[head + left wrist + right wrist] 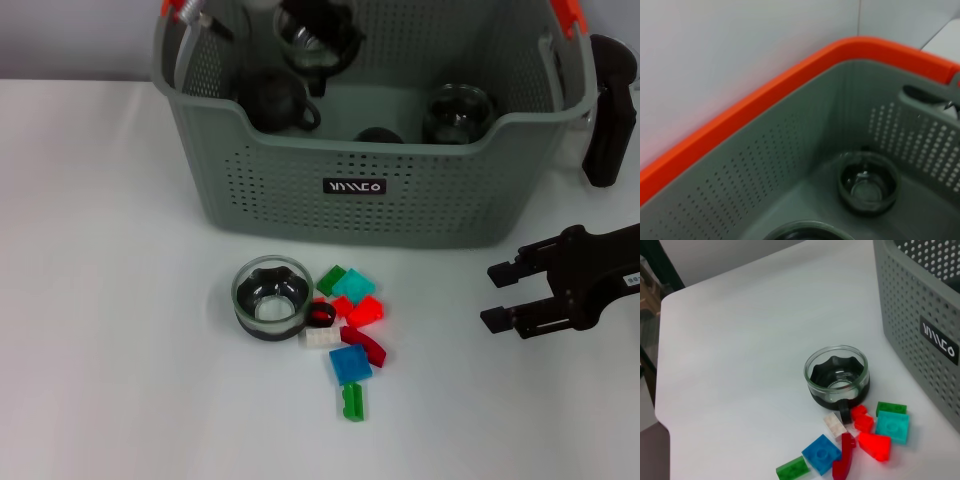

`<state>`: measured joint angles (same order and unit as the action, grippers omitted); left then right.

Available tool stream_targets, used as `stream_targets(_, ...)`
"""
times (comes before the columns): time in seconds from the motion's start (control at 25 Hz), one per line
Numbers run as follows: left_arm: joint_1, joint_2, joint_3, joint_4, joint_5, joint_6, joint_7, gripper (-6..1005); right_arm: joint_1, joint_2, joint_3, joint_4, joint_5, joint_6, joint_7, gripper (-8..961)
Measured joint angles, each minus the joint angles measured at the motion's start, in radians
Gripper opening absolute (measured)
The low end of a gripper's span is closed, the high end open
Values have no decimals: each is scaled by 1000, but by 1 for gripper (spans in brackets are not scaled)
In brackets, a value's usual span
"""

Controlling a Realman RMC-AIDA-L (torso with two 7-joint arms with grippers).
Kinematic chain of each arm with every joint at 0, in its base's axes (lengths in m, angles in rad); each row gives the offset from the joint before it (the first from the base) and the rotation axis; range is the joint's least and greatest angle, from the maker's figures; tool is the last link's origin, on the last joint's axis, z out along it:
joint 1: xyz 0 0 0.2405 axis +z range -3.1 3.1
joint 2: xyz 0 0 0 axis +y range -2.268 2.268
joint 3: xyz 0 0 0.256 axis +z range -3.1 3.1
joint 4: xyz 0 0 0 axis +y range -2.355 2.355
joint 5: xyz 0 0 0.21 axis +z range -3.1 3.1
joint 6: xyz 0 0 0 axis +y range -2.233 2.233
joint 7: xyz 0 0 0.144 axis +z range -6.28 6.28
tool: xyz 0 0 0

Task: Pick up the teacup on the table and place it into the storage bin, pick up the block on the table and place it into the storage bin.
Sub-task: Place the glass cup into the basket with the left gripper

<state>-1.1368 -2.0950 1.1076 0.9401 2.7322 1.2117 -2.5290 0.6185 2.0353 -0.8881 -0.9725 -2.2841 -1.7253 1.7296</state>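
Note:
A glass teacup [270, 298] with a dark base stands upright on the white table in front of the storage bin [360, 215]; the right wrist view shows this teacup [837, 377] too. A heap of small blocks lies beside it, among them a blue block [350, 365], a teal block [353, 285] and a red block [366, 312]. My right gripper [505, 296] hovers open and holds nothing, to the right of the blocks, pointing at them. My left arm is over the bin's back left, where another glass cup [316, 42] shows high up. The left wrist view looks down into the bin [790, 165].
Inside the bin sit a black cup [275, 100] and a glass cup [458, 112], the latter also in the left wrist view as a cup [867, 182]. A dark upright part [610, 110] stands by the bin's right side. Open table spreads to the left.

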Motion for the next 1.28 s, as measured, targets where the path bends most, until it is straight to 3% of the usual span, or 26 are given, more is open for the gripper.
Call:
stream_targets(0.2, -3, -26, 14, -45, 44, -68, -10, 51, 1, 2, -3, 1, 0, 0, 0, 658)
stream_targets(0.56, -3, -53, 53, -83, 46, -114, -5, 52, 2, 2, -5, 7, 0, 0, -1, 658)
stream_targets(1.28, 2, -66, 70, -114, 49, -141, -5, 62, 13, 8, -17, 11, -28, 1, 1, 656)
